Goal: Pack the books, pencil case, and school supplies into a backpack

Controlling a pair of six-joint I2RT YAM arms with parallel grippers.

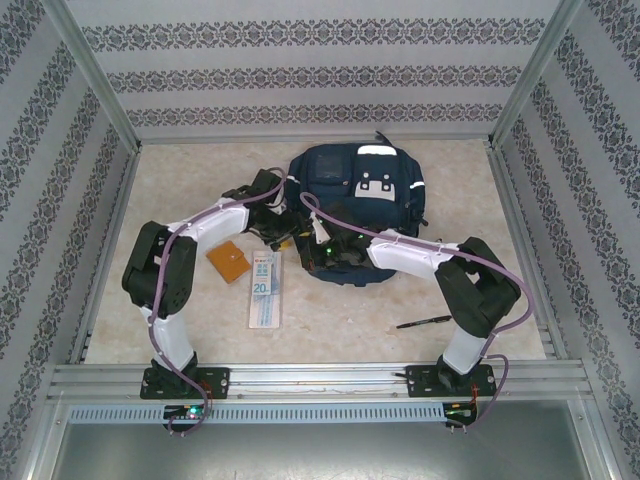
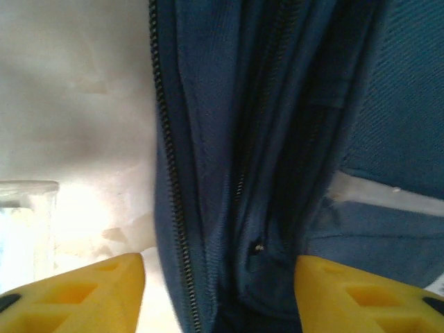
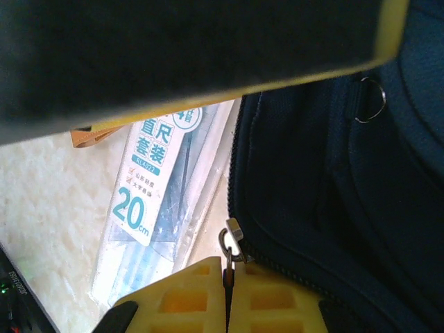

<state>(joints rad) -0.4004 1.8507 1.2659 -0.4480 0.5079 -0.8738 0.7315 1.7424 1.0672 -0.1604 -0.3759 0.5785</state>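
Opening the zip with both arms
Nearest, at right, lies the black pen (image 1: 424, 322); left of centre the pencil case (image 1: 265, 292) and just beyond it the orange square (image 1: 228, 262), all unpacked; farther on, the right gripper (image 3: 227, 277) has its fingers pressed together on the zipper pull (image 3: 233, 239), so draw it steadily along the teeth, while the left gripper (image 2: 218, 281), fingers spread astride a fabric fold, should pinch it to brace the backpack (image 1: 352, 185)

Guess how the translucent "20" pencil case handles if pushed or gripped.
The pencil case lies flat, long and narrow on the table: likely slides, not rolls; an off-centre push would probably spin it. Its clear glossy skin looks thin, so possibly slippery and flexing under a hard pinch. Probably light.
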